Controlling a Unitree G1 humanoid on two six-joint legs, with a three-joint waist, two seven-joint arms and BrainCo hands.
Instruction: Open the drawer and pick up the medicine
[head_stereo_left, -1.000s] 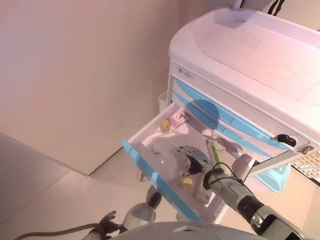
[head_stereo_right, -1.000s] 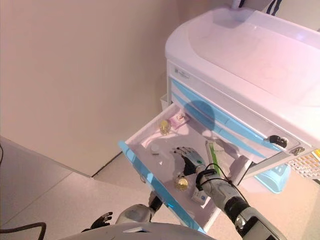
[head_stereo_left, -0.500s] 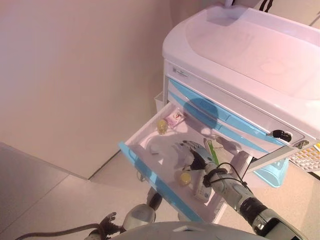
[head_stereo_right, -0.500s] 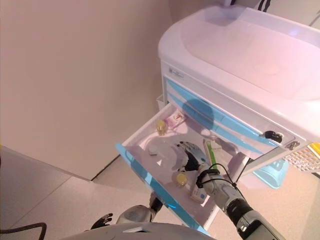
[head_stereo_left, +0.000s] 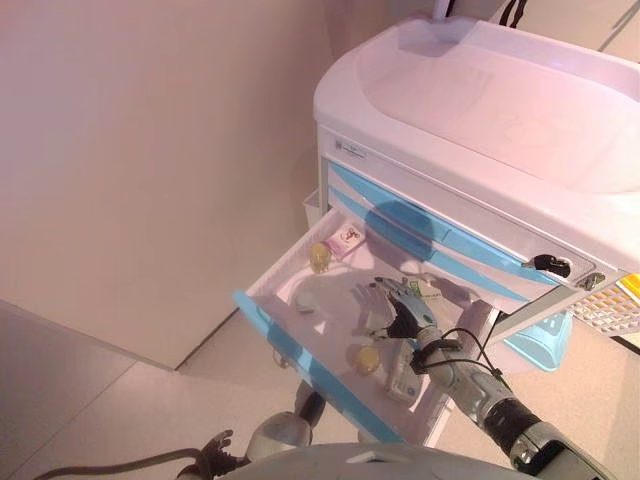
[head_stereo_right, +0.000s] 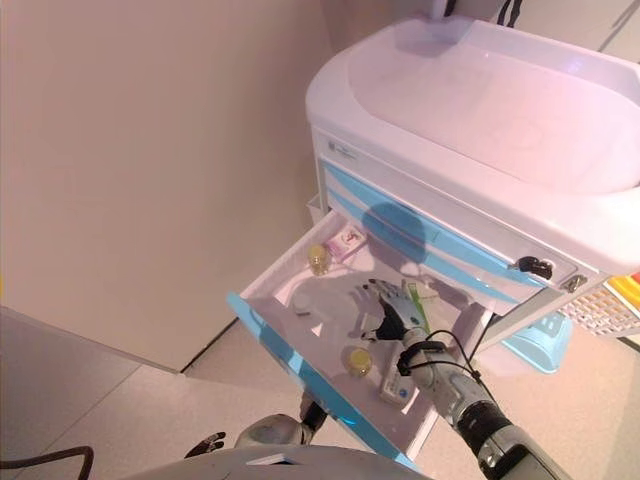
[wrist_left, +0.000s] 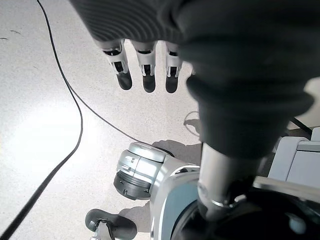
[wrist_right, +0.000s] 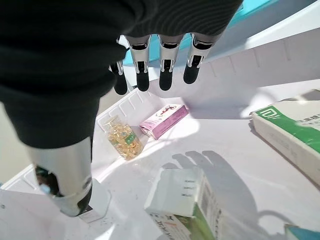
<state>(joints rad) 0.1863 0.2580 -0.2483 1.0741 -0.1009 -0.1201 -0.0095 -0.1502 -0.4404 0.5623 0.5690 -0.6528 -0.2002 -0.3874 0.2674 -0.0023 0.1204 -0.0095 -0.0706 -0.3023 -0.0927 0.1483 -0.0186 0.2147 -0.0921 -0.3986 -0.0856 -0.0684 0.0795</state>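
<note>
— Is the drawer (head_stereo_left: 300, 352) of the white medical cart (head_stereo_left: 520, 130) open?

— Yes, it is pulled out far, with its blue front at the near left. The right robot hand (head_stereo_left: 400, 310) is above the inside of the drawer. Its fingers (wrist_right: 166, 70) are straight and side by side, and they hold nothing.

— Where is the medicine?

— All of it lies in the drawer. A small clear bottle of yellow capsules (wrist_right: 122, 137) stands near the far left corner, and a pink box (wrist_right: 162, 120) lies just beside it. A white and green box (wrist_right: 187, 200) lies under the right robot hand, and a bigger white and green box (wrist_right: 295, 135) is to the right of it. Near the drawer front there is a yellow-capped bottle (head_stereo_left: 366, 358), and a long white box (head_stereo_left: 405, 378) lies beside it on the right.

— And the left robot hand (wrist_left: 145, 65)?

— It hangs low over the floor (wrist_left: 45, 100), away from the cart. Its fingers are straight and relaxed, with nothing in them.
</note>
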